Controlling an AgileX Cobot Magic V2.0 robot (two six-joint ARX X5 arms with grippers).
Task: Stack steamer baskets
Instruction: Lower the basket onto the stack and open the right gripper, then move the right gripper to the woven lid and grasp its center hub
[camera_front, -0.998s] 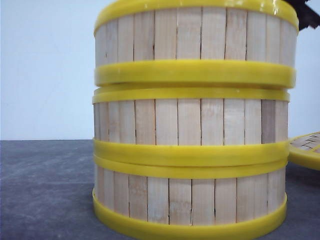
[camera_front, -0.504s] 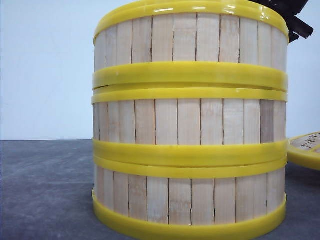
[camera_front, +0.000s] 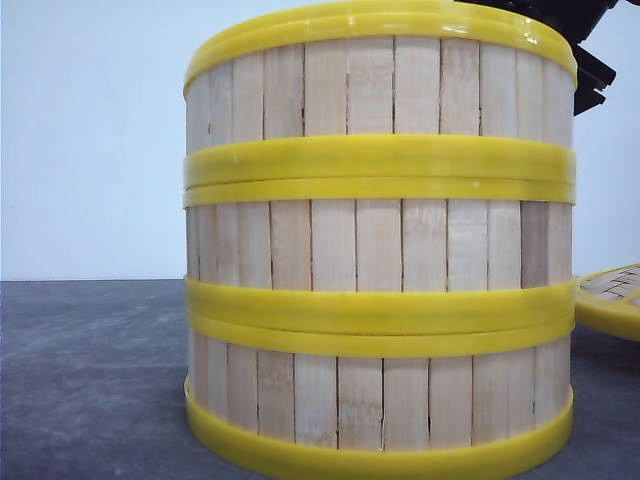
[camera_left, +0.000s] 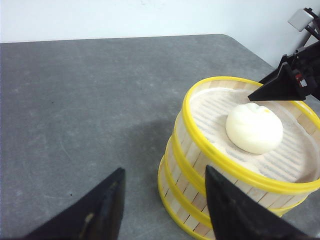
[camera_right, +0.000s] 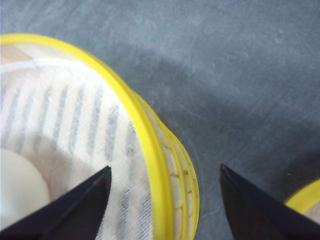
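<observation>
The right gripper (camera_right: 165, 200) is spread wide, one finger inside the top basket (camera_right: 75, 125), the other outside it, straddling the yellow rim without clamping it. In the left wrist view its dark fingers (camera_left: 280, 85) sit at the rim's 2 o'clock edge. The left gripper (camera_left: 162, 200) is also spread apart, holding nothing, hovering over the table (camera_left: 90, 110) at about 8 o'clock from the stack. The three baskets (camera_front: 380, 250) stand stacked upright, rims meeting, on the grey table. A white bun (camera_left: 254, 127) lies in the top basket. A lid (camera_front: 612, 298) rests at 3 o'clock, close to the stack.
</observation>
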